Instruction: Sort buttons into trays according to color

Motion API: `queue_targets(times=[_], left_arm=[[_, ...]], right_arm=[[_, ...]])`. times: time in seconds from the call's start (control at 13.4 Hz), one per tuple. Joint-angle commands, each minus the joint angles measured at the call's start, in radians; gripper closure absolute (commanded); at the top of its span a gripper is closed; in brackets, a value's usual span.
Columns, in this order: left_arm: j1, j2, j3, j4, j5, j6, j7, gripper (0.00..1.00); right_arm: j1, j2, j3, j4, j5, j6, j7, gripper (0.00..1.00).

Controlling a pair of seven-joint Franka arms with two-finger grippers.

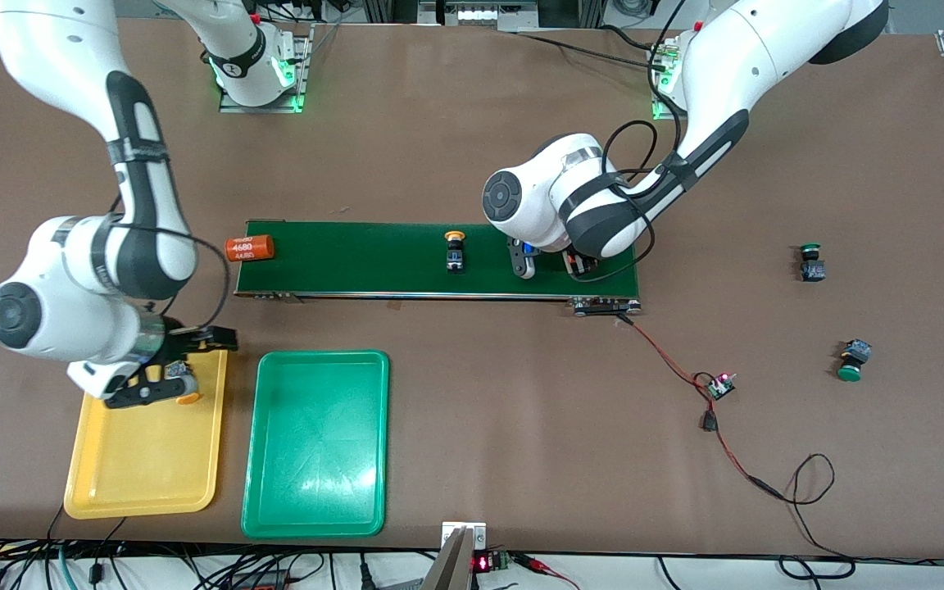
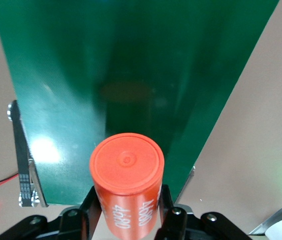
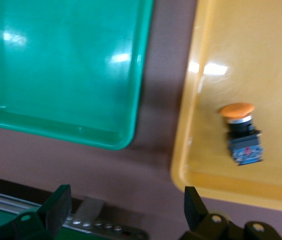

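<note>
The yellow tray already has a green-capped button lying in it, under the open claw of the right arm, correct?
Not quite: the button lying in the yellow tray has an orange cap, not a green one. The right wrist view shows it plainly. The rest holds: the right claw stands open over that tray.

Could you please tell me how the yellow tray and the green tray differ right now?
The yellow tray holds one orange-capped button; the green tray holds nothing. The yellow tray lies at the right arm's end under the open right gripper; the green tray sits beside it, nothing above. Both are shallow, round-cornered rectangles.
</note>
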Motion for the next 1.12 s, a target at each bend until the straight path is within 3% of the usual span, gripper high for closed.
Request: queue_targets(times=[0.0,0.15,0.3,0.52,0.75,1.05], left_arm=[[0.013,-0.035,-0.012,-0.008,0.019,-0.008,0.020,0.00],[0.028,-0.052,-0.041,0.000,0.003,-0.014,0.019,0.00],[0.092,-0.055,-0.117,0.003,-0.001,-0.014,0.012,0.00],[0.343,-0.057,-0.298,0.001,-0.038,-0.034,0.008,0.00],[0.491,-0.055,-0.311,0.038,-0.043,-0.074,-0.119,0.00],[0.579,-0.049,-0.286,0.148,-0.044,-0.074,-0.224,0.00]], right_arm=[[0.063,-0.029,-0.007,-0.029,-0.010,-0.045,0.143,0.00],[0.117,-0.031,-0.007,-0.036,-0.010,-0.052,0.244,0.00],[0.186,-0.035,-0.007,-0.039,-0.010,-0.050,0.373,0.00],[0.272,-0.034,-0.007,-0.039,-0.010,-0.039,0.525,0.00],[0.299,-0.032,-0.001,-0.059,-0.009,-0.039,0.571,0.00],[0.408,-0.031,-0.002,-0.081,-0.005,-0.036,0.712,0.00]])
